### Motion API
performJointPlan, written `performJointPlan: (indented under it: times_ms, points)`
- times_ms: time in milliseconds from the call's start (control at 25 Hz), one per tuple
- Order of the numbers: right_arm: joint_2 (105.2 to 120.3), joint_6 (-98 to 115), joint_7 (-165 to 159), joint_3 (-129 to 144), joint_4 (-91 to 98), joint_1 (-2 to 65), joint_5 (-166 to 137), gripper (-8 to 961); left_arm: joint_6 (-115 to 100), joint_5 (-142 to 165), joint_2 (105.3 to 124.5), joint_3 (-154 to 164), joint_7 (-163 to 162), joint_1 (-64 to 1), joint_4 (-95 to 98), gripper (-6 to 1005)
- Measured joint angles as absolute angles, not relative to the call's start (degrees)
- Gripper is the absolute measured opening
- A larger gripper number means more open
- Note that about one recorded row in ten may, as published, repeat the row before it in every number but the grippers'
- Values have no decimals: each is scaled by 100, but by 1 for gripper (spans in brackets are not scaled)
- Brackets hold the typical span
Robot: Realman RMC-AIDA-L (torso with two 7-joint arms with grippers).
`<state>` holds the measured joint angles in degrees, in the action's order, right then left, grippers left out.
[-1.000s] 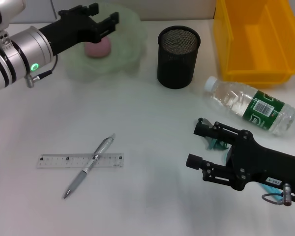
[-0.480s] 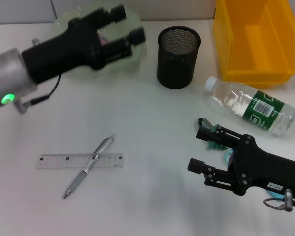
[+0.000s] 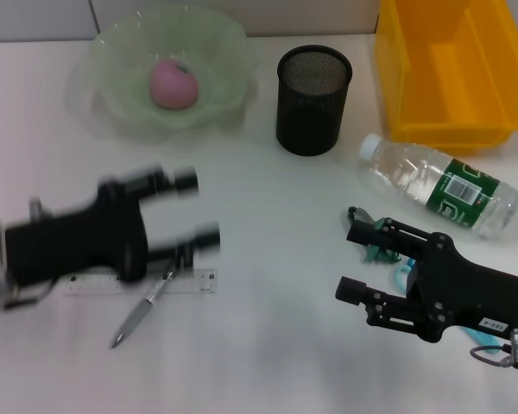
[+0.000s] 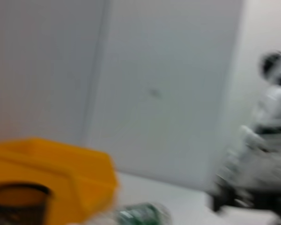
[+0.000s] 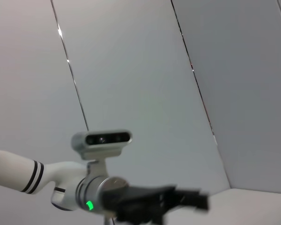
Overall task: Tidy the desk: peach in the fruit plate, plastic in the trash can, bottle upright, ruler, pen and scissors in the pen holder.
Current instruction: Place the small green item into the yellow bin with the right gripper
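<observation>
White worktop [image 3: 268, 198], pink peach [image 3: 173, 84] inside pale green glass fruit plate [image 3: 112, 95] at far left. Left claw [image 3: 190, 210] wide open, empty, above clear plastic ruler [image 3: 194, 283] and silver pen [image 3: 147, 306]. Right claw [image 3: 356, 261] open, empty, beside teal scissors [image 3: 382, 252].

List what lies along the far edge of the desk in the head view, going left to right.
Translucent green fruit plate holding a pink peach → black mesh pen holder → yellow plastic bin.
</observation>
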<state>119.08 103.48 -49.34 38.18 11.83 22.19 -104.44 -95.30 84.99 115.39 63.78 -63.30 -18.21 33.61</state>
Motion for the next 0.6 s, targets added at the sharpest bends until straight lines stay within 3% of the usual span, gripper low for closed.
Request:
performJointPlan:
  times_ms: [600]
  points:
    - [11908, 10239, -5913, 3809, 1785, 2381, -10439, 765, -9646, 8992, 11686, 5975, -6079, -1682, 3368, 774]
